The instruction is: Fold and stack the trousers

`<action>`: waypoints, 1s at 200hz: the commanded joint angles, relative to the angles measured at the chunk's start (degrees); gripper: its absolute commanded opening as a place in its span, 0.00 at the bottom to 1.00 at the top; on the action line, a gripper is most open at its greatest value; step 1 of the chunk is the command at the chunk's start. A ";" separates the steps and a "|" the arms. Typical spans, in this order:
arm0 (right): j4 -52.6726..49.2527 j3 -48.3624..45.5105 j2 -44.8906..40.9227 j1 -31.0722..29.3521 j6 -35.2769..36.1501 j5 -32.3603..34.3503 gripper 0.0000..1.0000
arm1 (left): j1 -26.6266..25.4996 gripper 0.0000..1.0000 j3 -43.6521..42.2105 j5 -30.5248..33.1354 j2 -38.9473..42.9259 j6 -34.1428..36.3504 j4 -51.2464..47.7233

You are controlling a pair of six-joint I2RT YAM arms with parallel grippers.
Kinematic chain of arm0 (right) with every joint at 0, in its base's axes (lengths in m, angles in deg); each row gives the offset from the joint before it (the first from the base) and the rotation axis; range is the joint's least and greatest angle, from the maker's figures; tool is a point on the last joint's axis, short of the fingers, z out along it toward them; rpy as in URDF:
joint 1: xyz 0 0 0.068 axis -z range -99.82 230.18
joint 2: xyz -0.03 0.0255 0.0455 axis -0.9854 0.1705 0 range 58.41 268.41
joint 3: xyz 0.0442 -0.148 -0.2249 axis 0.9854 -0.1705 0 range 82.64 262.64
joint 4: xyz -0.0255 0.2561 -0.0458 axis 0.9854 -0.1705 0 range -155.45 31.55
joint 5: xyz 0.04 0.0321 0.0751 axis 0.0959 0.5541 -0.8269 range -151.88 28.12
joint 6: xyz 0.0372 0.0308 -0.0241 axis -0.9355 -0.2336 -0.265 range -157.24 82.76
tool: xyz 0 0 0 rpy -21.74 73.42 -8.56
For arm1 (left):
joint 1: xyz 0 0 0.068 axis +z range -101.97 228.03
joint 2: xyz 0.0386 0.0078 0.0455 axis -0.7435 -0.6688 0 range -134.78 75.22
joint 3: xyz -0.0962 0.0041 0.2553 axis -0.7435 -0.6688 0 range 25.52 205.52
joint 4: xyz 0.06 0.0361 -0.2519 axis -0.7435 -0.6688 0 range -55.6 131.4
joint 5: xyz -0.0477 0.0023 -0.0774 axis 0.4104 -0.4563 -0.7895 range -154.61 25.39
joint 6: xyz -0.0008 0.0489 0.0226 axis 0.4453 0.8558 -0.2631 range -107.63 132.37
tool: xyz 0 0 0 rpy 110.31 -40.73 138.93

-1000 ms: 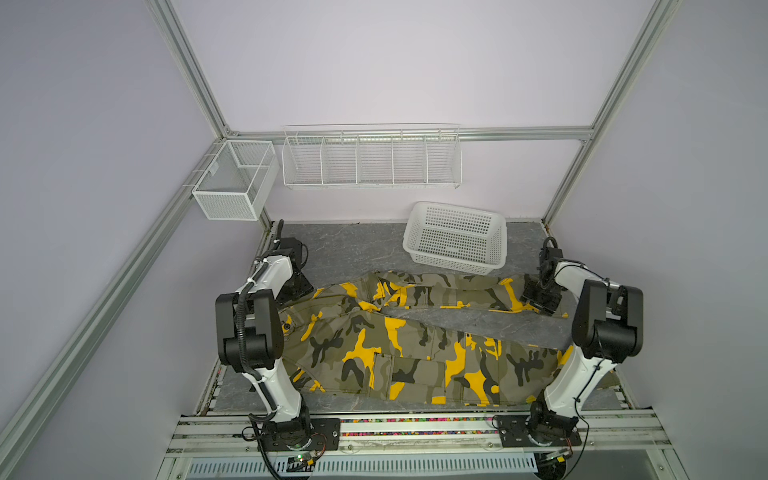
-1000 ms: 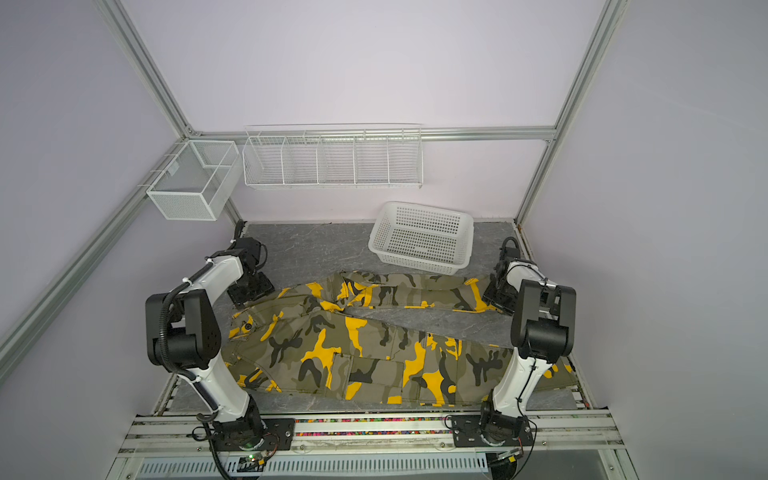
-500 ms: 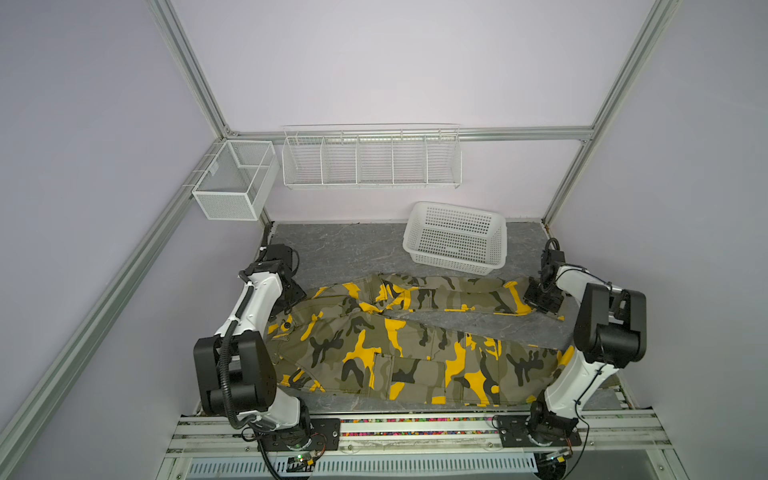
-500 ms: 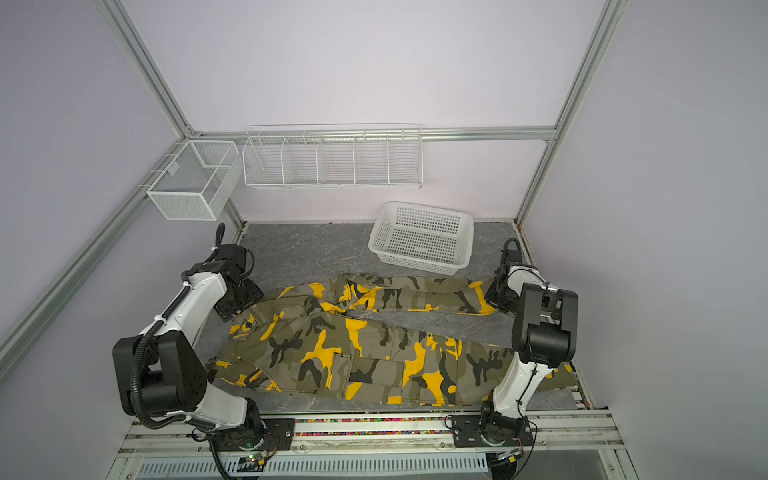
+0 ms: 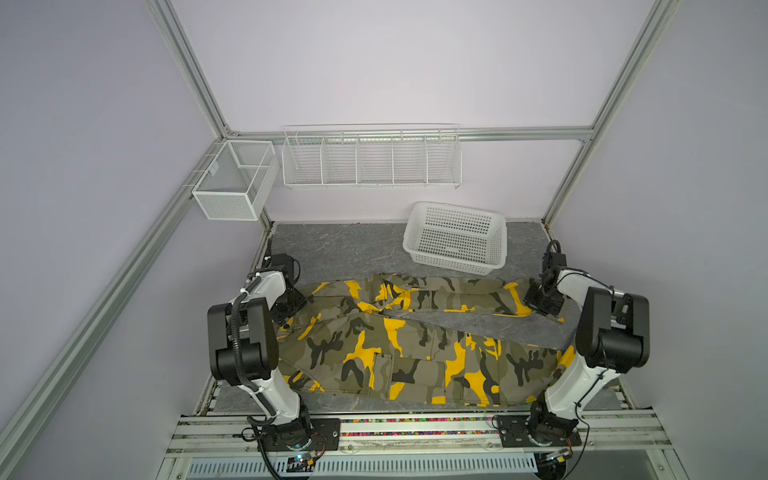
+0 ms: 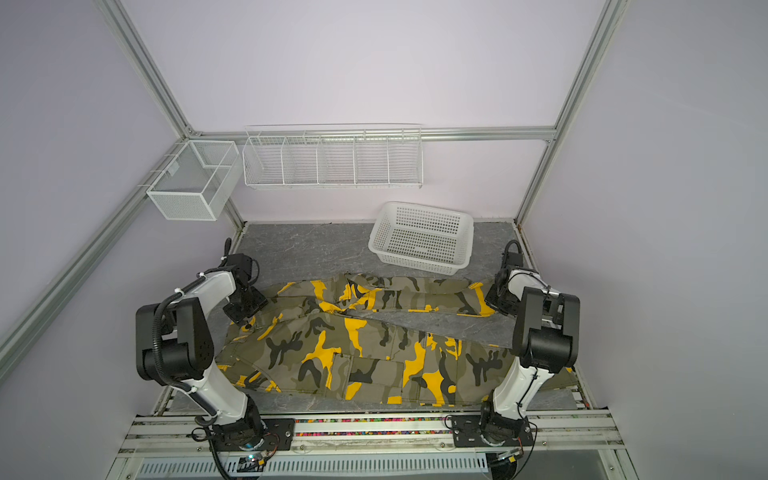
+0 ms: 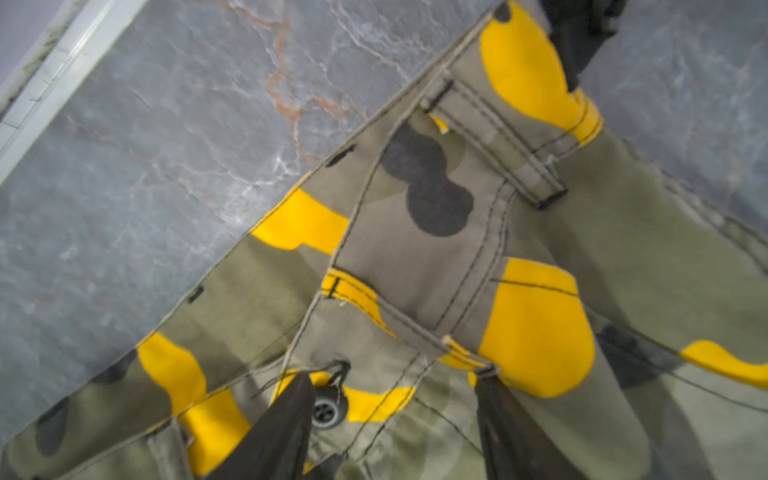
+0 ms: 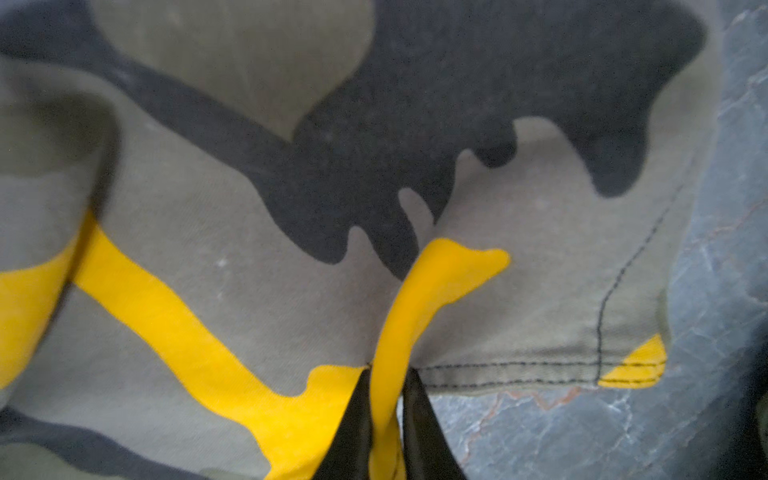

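I see the grey surface (image 5: 340,249) mostly covered by the trousers (image 5: 395,349), which lie spread out with the waist to the left and the legs running right. A white basket (image 5: 457,239) sits behind them. My right claw (image 8: 388,374) is clamped on a pinched fold at the far leg's hem. My left claw (image 7: 395,378) stands apart over the waistband, one finger beside the button (image 7: 328,409).
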 commanded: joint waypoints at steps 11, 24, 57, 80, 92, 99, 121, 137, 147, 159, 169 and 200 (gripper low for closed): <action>-3.82 -1.59 0.33 0.21 0.50 -1.24 0.17 | 0.22 0.48 -0.01 -0.71 -3.18 0.07 3.88; -3.99 -1.75 0.12 0.23 0.75 -0.97 0.17 | 0.22 0.35 0.07 -0.82 -4.21 0.93 4.66; -4.58 -1.76 -1.67 1.06 1.58 -0.04 0.16 | 0.22 0.14 1.11 1.17 -6.71 4.22 4.72; -6.76 -0.83 -5.58 2.45 2.78 2.12 0.15 | 0.29 0.14 1.97 3.22 -8.10 6.02 4.00; -8.29 -0.34 -8.14 3.76 3.40 3.31 0.15 | 0.40 0.14 2.30 4.06 -8.49 6.82 3.62; -8.85 -0.27 -10.00 4.70 3.67 3.74 0.13 | 0.55 0.14 2.56 4.39 -8.77 7.22 3.48; -11.10 0.62 -14.39 7.74 4.67 4.42 0.13 | 0.70 0.13 3.43 4.75 -9.21 8.53 3.16; -12.05 1.39 -16.38 9.34 5.44 5.12 0.13 | 0.83 0.13 4.59 5.58 -9.38 9.41 2.38; -12.38 1.73 -17.08 10.32 5.78 5.58 0.13 | 0.92 0.13 5.43 6.01 -9.56 10.01 1.95; -12.26 1.55 -17.36 10.99 6.59 5.92 0.13 | 1.01 0.13 6.30 6.15 -9.84 10.74 1.59; -12.25 0.82 -16.58 11.11 6.96 5.96 0.14 | 1.01 0.13 7.03 5.93 -10.23 11.34 1.16; -8.31 -3.92 -11.61 11.66 7.47 7.11 0.19 | 1.01 0.14 8.38 6.62 -10.97 13.06 0.57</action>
